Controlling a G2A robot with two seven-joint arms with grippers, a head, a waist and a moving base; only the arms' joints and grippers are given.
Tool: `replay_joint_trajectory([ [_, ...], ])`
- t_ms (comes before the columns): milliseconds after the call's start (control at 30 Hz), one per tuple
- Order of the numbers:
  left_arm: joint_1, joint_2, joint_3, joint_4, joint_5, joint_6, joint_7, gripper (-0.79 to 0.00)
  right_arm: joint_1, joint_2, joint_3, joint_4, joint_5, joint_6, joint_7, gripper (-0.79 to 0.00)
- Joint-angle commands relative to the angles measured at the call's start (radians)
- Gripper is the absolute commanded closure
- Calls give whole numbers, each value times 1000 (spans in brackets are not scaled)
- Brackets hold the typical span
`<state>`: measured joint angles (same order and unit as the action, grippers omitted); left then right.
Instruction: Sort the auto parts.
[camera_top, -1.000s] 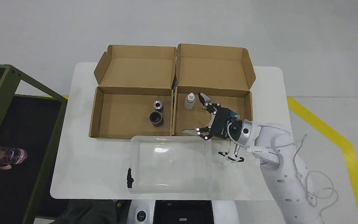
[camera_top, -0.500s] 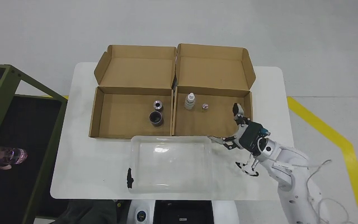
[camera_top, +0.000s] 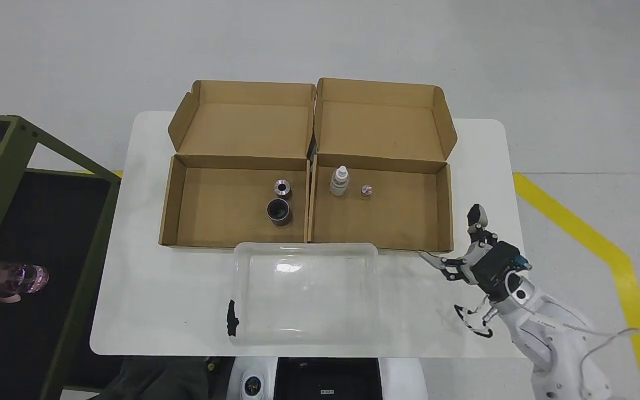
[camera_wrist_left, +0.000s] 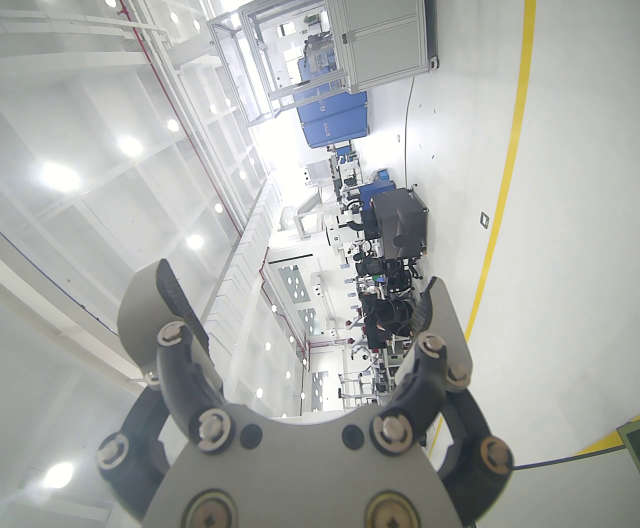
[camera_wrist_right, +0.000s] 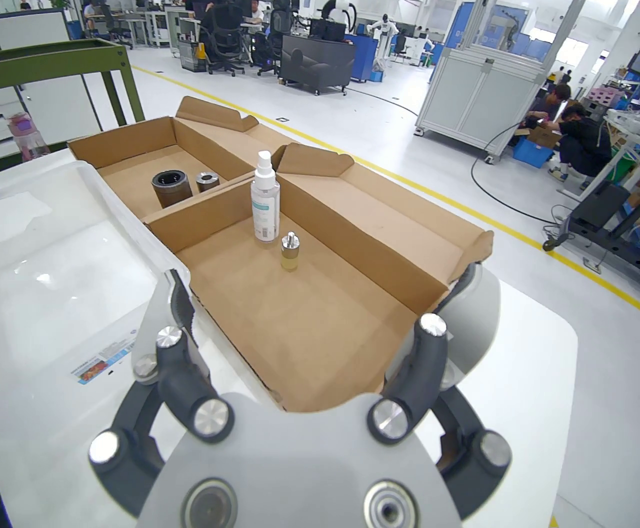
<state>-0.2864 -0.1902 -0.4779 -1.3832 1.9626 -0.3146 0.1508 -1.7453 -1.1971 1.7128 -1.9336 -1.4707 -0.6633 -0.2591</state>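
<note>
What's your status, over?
Left hand open, empty. Right hand open, empty, by right brown cardboard box. Clear spray bottle, small metal fitting standing inside it. Clear plastic bin near hand.

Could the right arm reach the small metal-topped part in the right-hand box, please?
Probably yes: the right gripper is open and empty, the box is open-topped, though the spray bottle stands close beside the small part.

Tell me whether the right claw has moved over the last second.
Yes. The right claw has drawn back from over the floor of the right cardboard box to its near right corner, toward the robot.
</note>
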Motion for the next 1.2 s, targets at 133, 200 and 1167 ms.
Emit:
replay_joint_trajectory([
  [133, 0, 0, 0, 0, 0, 0, 0, -785, -38, 3, 25, -6, -6, 35, -21, -785],
  [200, 0, 0, 0, 0, 0, 0, 0, -785, -48, 4, 33, -7, -5, 45, -27, -785],
  [1167, 0, 0, 0, 0, 0, 0, 0, -785, -48, 4, 33, -7, -5, 45, -27, -785],
])
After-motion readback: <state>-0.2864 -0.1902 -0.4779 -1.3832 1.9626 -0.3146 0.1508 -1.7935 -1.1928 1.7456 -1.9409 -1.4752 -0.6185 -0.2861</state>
